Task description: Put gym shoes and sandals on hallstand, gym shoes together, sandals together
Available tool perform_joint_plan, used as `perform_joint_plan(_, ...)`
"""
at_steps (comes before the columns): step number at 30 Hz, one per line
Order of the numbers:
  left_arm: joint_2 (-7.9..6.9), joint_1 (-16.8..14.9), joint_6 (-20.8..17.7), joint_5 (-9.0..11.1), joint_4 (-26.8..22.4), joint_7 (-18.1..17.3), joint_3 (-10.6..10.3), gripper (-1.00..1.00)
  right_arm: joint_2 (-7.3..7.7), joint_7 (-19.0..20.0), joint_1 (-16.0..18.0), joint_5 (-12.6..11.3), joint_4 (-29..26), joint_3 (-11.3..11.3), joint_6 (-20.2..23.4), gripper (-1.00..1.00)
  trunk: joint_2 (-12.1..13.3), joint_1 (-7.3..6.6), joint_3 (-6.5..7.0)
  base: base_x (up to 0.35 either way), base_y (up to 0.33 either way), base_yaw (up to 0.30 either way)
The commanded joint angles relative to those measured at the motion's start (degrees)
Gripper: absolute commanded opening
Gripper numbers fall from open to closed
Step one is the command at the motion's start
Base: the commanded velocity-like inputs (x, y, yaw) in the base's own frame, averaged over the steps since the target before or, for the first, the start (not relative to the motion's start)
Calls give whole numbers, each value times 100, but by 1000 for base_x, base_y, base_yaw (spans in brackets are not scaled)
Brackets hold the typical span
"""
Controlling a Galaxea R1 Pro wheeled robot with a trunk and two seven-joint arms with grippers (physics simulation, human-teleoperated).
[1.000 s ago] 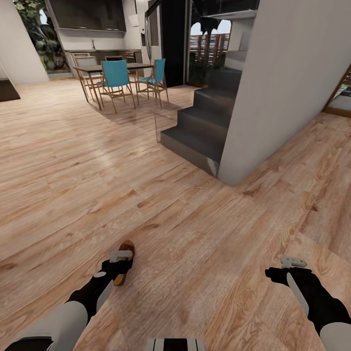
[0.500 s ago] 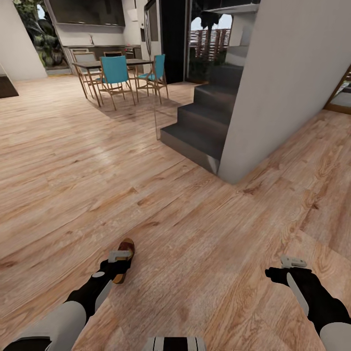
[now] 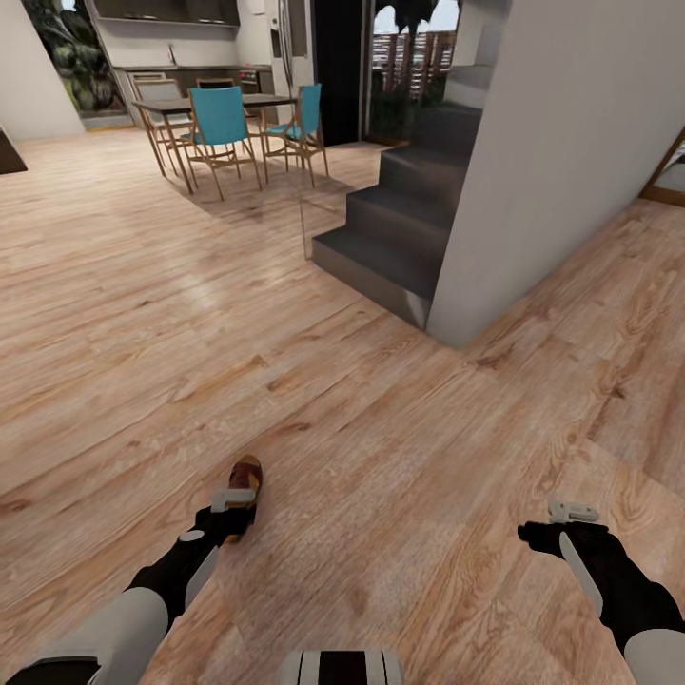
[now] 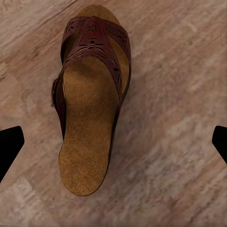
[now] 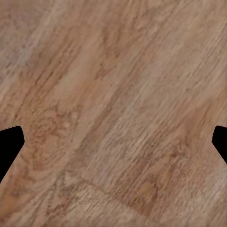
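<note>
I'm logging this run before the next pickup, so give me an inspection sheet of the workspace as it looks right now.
Surface: light wood-plank corridor floor.
Job's things: one brown sandal lies flat on the floor under the left gripper; its perforated strap faces up. Gym shoes, second sandal, hallstand: nothing seen.
Clutter: nothing seen.
Grippers: left gripper is open, its dark fingers spread wide at either side of the sandal, apart from it. Right gripper is open over bare planks, holding nothing.
Cables: nothing seen.
Surroundings: dark grey stairs beside a white wall; dining table with teal chairs farther back.
</note>
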State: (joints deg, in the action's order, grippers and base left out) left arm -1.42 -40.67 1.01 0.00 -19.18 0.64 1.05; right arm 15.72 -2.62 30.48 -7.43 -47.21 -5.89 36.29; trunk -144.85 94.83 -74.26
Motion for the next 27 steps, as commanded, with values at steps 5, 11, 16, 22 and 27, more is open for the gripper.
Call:
perform_joint_plan(5, 1, -2, 11, 0, 2, 6, 10, 100, 1, -23, 1, -55, -25, -3, -11, 100, -3, 1, -27, 0, 0, 0)
perform_joint_plan(11, 1, -2, 11, 0, 2, 6, 10, 100, 13, -40, 69, -41, -724, -8, -426, 100, -7, 9, -93, 0, 0, 0)
perform_joint_plan(16, 1, -2, 10, 0, 2, 6, 11, 100, 21, -56, 158, -29, -1192, -9, -542, 100, -13, 19, -182, 0, 0, 0)
perform_joint_plan(22, 1, -2, 12, 0, 2, 6, 10, 100, 16, -58, 250, -40, -1448, -9, -621, 100, -17, 27, -248, 0, 0, 0)
perform_joint_plan(27, 1, -2, 12, 0, -1, 6, 11, 100, -60, -51, 266, -64, -1457, -4, -677, 100, -18, 30, -271, 0, 0, 0)
